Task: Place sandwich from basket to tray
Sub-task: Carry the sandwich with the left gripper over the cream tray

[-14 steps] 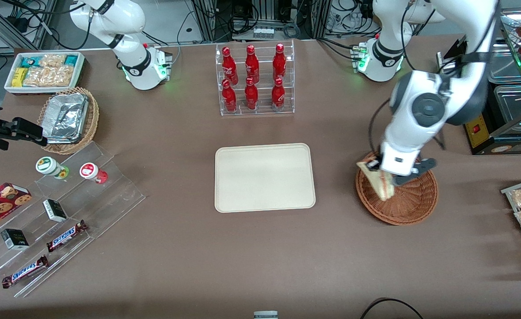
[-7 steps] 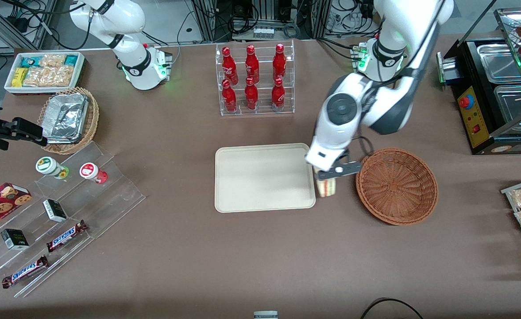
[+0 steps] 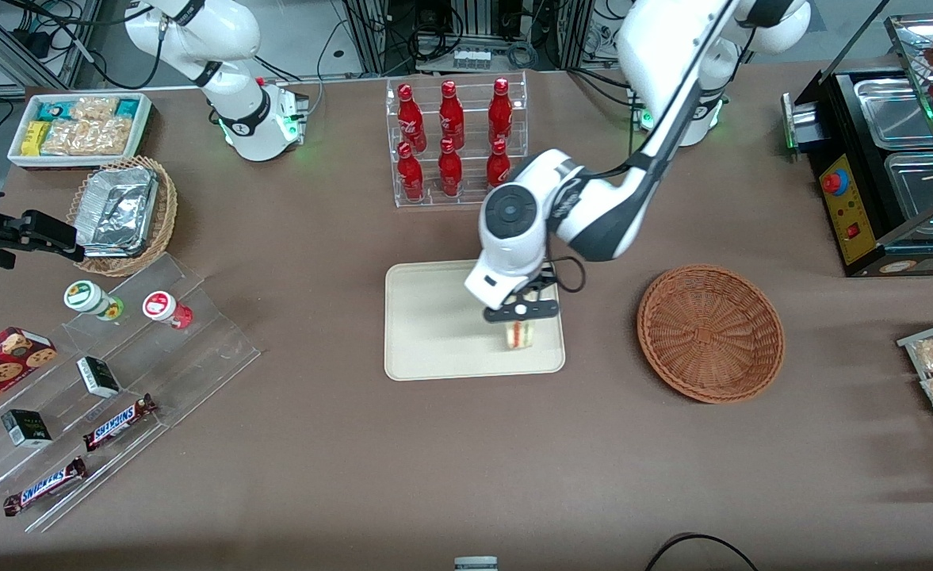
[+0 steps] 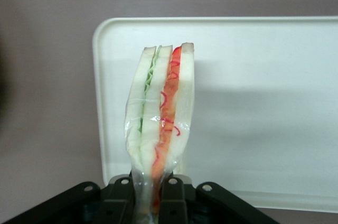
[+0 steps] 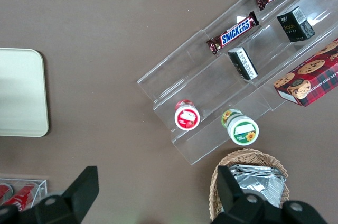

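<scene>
1. One sandwich [image 3: 519,334], one tray [image 3: 434,333] and one reddish-brown basket [image 3: 710,332] sit in the front view; the rack nearest the arm bases holds six red bottles [image 3: 450,139].
2. The hand [image 3: 520,316] hangs over the tray's end nearest the basket, its two fingers [image 4: 171,203] clamped on the sandwich, one on each flat face.
3. The sandwich is above the tray, close to the corner nearer the front camera; whether its lower tip touches the tray cannot be told.
4. The basket lies on the surface well apart from the hand, toward the working arm's end, with nothing in it.
5. In the left wrist view the sandwich's [image 4: 161,134] gripped end is hidden between the fingers, and the tray [image 4: 264,102] is cut off at the frame edge.
6. The wedge stands on edge, long axis running straight out from the hand, its layered side with green and red filling facing the wrist camera.
7. From the front, only a small striped part of the sandwich shows under the hand.
</scene>
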Available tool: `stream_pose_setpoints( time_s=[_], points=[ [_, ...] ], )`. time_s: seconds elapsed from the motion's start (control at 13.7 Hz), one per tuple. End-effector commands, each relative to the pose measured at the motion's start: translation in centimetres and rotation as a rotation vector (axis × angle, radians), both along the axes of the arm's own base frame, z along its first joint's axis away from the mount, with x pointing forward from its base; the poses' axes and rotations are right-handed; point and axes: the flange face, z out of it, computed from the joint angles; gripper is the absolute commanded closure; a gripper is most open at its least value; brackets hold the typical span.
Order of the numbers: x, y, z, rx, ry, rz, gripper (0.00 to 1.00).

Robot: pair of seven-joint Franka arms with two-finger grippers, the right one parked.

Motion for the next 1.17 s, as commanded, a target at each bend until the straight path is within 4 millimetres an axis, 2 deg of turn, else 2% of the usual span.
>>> stream_pose_setpoints(
  time_s=[0.0,0.36,0.58,1.09],
  points=[
    [0.0,-3.3,-1.0,0.011,0.008,-0.021,1.00],
    [-0.7,-7.1,-3.8,-0.024,0.024,-0.030,1.00],
    [-0.8,-8.3,-5.2,-0.030,0.028,-0.027,1.00],
    [-0.8,-8.6,-6.3,-0.026,0.023,0.021,1.00]
  ],
)
